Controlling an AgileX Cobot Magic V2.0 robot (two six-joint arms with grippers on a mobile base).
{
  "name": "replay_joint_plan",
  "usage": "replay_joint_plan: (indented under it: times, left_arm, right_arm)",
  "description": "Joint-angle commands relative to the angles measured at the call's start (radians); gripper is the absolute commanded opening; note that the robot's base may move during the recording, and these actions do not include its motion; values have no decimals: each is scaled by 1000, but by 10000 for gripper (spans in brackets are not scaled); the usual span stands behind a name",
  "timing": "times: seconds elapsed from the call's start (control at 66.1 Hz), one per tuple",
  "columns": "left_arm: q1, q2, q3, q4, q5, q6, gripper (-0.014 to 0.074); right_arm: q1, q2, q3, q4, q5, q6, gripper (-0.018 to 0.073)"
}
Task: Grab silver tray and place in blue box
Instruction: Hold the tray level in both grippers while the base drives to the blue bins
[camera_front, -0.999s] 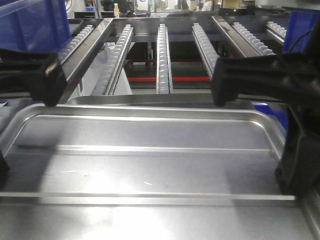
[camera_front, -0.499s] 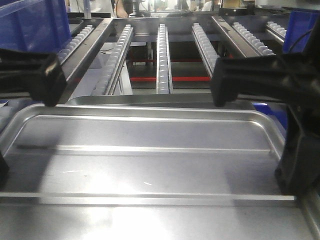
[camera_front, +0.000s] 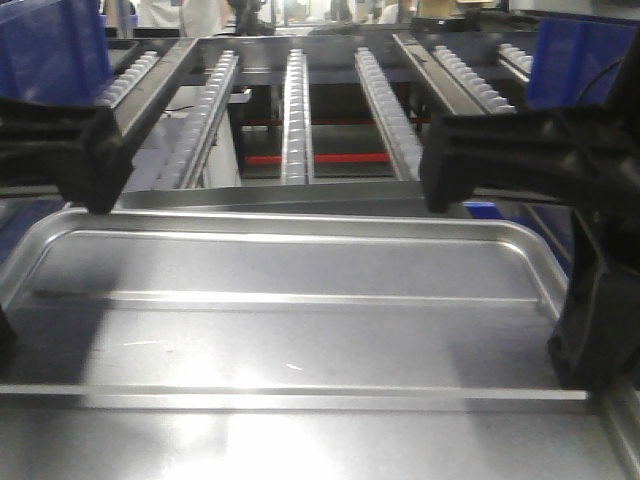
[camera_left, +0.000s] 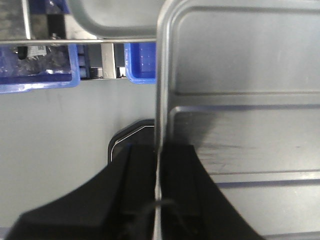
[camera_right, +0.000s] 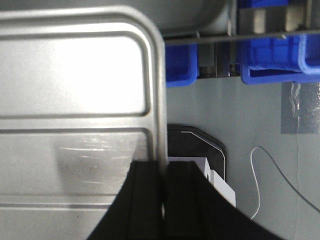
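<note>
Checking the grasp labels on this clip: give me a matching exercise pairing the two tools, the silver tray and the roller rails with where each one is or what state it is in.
Things:
1. left tool
2. right tool
3. silver tray
4. roller rails

Places or states:
A. beyond the tray's far edge, running away from the front camera
B. shut on the tray's right rim
C. pinched at both side rims
D. shut on the tray's left rim

Pairs: 1-D, 2-B, 3-C, 4-A.

Ribbed silver tray (camera_front: 300, 340), blue bins (camera_right: 272, 50)
</note>
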Motion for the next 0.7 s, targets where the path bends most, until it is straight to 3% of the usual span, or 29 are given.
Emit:
replay_joint_plan:
  times: [0.0, 0.681]
  left_arm:
    - [-7, -26, -28, 33, 38, -13, -9]
    - [-7, -26, -28, 33, 38, -13, -9]
  right_arm:
    - [-2, -27, -22, -40, 19, -5, 60]
    - [-2, -27, -22, -40, 29, -5, 60]
